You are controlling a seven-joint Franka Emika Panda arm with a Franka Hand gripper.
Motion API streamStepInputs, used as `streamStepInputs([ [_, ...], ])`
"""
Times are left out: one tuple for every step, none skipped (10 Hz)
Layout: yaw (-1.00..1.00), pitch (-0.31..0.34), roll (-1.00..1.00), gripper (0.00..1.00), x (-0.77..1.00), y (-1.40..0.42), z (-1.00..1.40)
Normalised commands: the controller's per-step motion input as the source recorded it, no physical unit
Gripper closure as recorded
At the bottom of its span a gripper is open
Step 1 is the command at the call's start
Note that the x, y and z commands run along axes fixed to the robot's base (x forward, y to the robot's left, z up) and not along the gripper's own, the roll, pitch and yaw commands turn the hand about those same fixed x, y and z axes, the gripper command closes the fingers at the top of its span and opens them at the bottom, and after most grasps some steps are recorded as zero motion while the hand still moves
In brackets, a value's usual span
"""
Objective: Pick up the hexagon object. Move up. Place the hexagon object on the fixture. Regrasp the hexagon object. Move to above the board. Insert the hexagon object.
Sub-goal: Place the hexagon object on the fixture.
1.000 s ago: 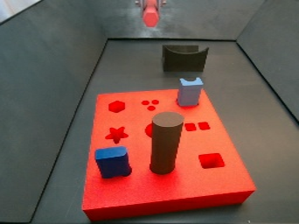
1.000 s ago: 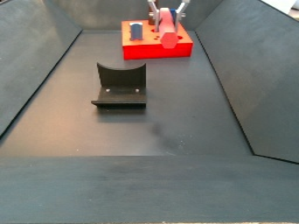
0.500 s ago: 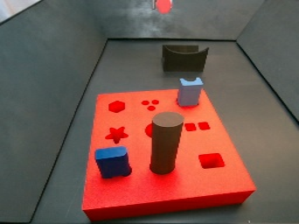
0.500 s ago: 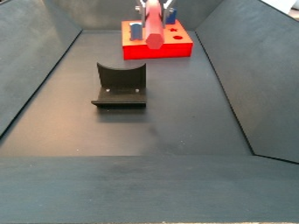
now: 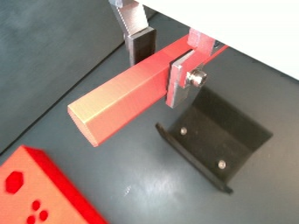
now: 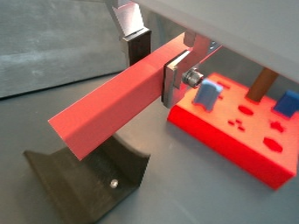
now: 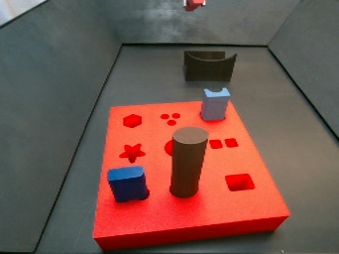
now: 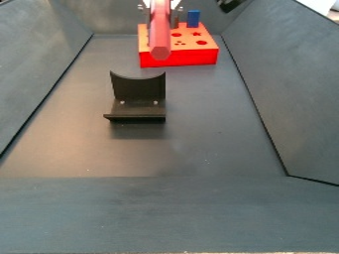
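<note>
Wrist views: gripper (image 5: pixel 159 59) is closed on the hexagon object (image 5: pixel 131 90), clamped near one end, so most of the rod sticks out unsupported. It hangs in the air above the fixture (image 5: pixel 218 143), not touching it.

Risk, as I judge it: the long overhang could let the rod pivot in the pads and meet the fixture notch skewed, or strike the fixture wall on descent.

Object: long, slender red-pink prism, flat faces, smooth matte finish. The board (image 8: pixel 179 45) lies well apart on the desk (image 8: pixel 172 139).
</note>
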Motion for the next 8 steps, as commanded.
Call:
streamStepInputs([
  [-0.08, 0.101, -1.0, 1.0, 0.74, 0.06, -0.02],
  [-0.1, 0.105, -1.0, 1.0, 0.69, 0.05, -0.02],
  [-0.11, 0.1, -0.84, 1.0, 0.59, 0.05, -0.02],
  [-0.11, 0.082, -0.62, 1.0, 0.5, 0.05, -0.02],
  [-0.11, 0.071, -0.46, 1.0, 0.44, 0.05, -0.02],
  [-0.11, 0.068, -0.35, 1.0, 0.39, 0.05, -0.02],
  [-0.1, 0.057, -0.22, 1.0, 0.29, 0.03, -0.01],
  [-0.1, 0.047, -0.18, 1.0, 0.21, 0.04, -0.01],
])
